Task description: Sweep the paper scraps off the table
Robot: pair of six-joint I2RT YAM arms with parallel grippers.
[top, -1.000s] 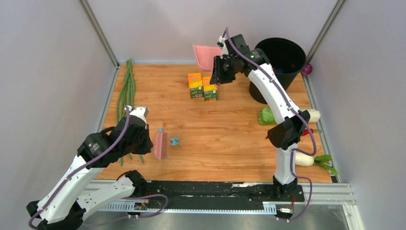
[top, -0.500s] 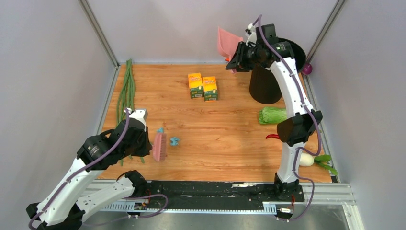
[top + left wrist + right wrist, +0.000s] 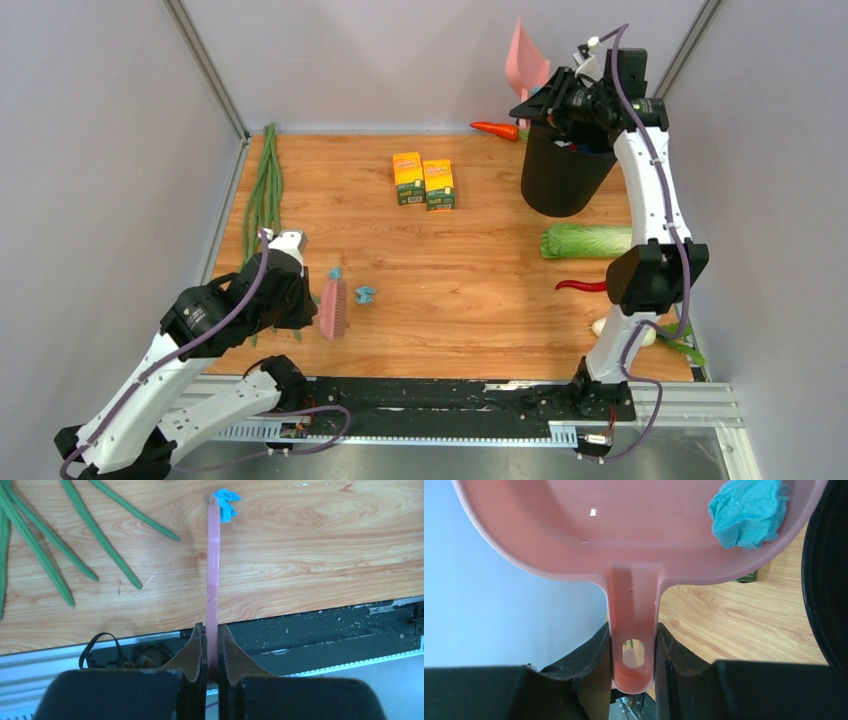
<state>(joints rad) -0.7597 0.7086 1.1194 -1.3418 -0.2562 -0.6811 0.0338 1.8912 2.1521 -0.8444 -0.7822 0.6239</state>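
Raised since the earlier frame, the right gripper (image 3: pixel 633 640) clamps the pink plastic dustpan (image 3: pixel 624 540) by its handle, upper right; one crumpled teal paper scrap (image 3: pixel 746 512) lies in the pan. The left gripper (image 3: pixel 212 647) is closed on the flat pink brush (image 3: pixel 213 570); two teal scraps (image 3: pixel 365 294) lie beside it on the orange-brown wooden table (image 3: pixel 480 290). Print on the yellow-orange boxes (image 3: pixel 425 180) is illegible.

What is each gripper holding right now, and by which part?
Right gripper: the dustpan, by the end of its handle, at the hanging hole. Left gripper: the brush, pinched at its near end.
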